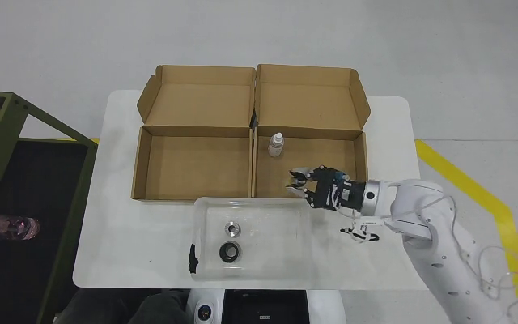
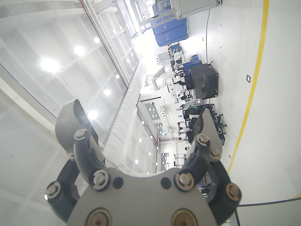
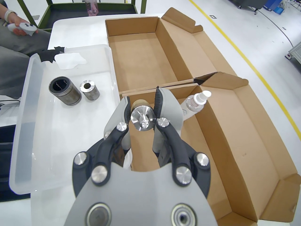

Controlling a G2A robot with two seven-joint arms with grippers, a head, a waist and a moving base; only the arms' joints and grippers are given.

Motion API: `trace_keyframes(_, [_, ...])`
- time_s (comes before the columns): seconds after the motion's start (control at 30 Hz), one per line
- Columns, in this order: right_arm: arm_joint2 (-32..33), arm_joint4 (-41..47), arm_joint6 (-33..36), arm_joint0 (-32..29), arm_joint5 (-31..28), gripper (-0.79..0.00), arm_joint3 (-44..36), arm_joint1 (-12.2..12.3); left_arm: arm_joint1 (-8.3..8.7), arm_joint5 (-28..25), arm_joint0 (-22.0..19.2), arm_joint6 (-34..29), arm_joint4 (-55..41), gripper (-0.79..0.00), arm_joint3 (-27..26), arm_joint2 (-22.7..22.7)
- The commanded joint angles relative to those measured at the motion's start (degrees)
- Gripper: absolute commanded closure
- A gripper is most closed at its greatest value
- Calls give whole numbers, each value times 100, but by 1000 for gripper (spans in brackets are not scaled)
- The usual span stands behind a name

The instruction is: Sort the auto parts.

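My right gripper (image 3: pixel 143 105) (image 1: pixel 296 180) is shut on a small metal cylinder part (image 3: pixel 142 118), holding it over the near edge of the right cardboard box (image 1: pixel 356 174) (image 3: pixel 237 128). A white spray bottle (image 1: pixel 277 144) (image 3: pixel 196 101) stands inside that box. The left cardboard box (image 1: pixel 146 166) (image 3: pixel 141 55) has nothing in it. In the clear plastic tray (image 1: pixel 299 251) (image 3: pixel 25 123) stand a dark bearing sleeve (image 1: pixel 231 253) (image 3: pixel 64 90) and a smaller silver bushing (image 1: pixel 233 229) (image 3: pixel 89 90). My left gripper (image 2: pixel 141 116) is open, pointing roughly level across the room.
Both box lids (image 1: pixel 259 97) lie folded back at the far side of the white table (image 1: pixel 113 227). A dark green cart (image 1: pixel 32 186) stands to the left of the table. A black scrap (image 3: pixel 50 54) sticks to the tray's left rim.
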Motion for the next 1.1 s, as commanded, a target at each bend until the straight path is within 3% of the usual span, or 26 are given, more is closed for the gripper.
trace_keyframes(0.0, [49, 123, -58, 8, -27, 0, 56, 8, 0, 0, 0, 0, 0, -785, 0, 0])
trace_keyframes(0.4, [43, 510, -176, 338, 156, 0, 548, -1, 0, 0, 0, 0, 0, -785, 0, 0])
trace_keyframes(1.07, [-586, 412, 214, 1240, 686, 0, 1640, -127, 0, 0, 0, 0, 0, -785, 0, 0])
